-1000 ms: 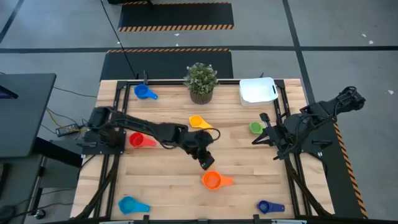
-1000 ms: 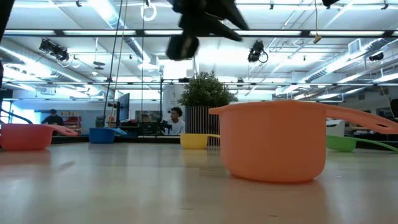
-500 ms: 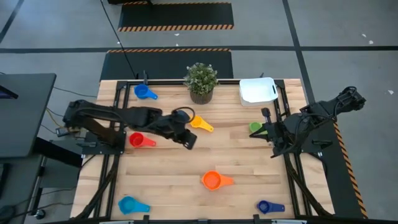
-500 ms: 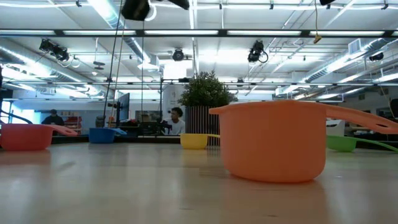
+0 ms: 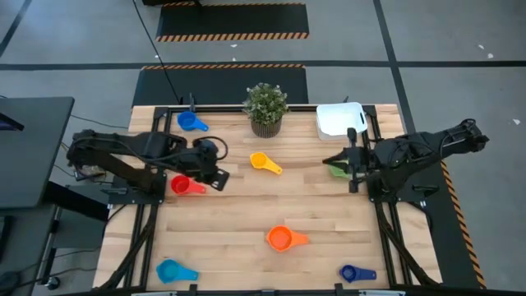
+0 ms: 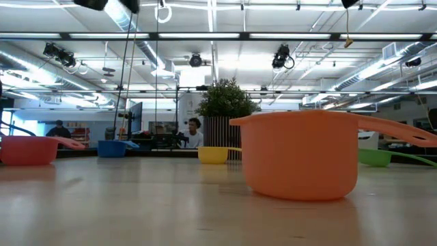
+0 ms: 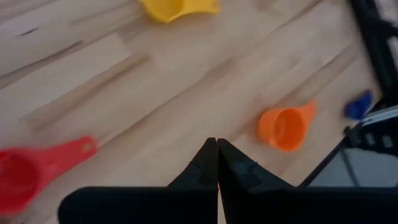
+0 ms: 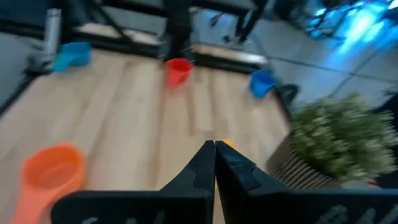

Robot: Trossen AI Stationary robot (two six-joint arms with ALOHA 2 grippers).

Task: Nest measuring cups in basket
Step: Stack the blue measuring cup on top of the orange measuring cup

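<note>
Several measuring cups lie apart on the wooden table, each resting on its base: blue (image 5: 191, 122), yellow (image 5: 263, 162), red (image 5: 187, 186), orange (image 5: 283, 238), light blue (image 5: 174, 270), dark blue (image 5: 355, 274) and green (image 5: 337, 172). The white basket (image 5: 340, 119) stands at the far right. My left gripper (image 5: 219, 179) hangs shut above the table beside the red cup (image 7: 25, 171), holding nothing (image 7: 216, 142). My right gripper (image 5: 327, 161) is shut and bare (image 8: 213, 144), raised over the green cup, which it partly hides.
A potted plant (image 5: 265, 107) stands at the far middle, left of the basket. Black rails (image 5: 370, 140) run along the table's left, right and far sides. The orange cup (image 6: 300, 154) fills the low view's foreground. Bare wood lies in the middle, around the orange cup.
My left gripper has drawn back from the table's middle, near the orange cup, up and toward the left edge, and now hangs beside the red cup. My right gripper has swung toward the far edge, over the green cup. No cup has moved.
</note>
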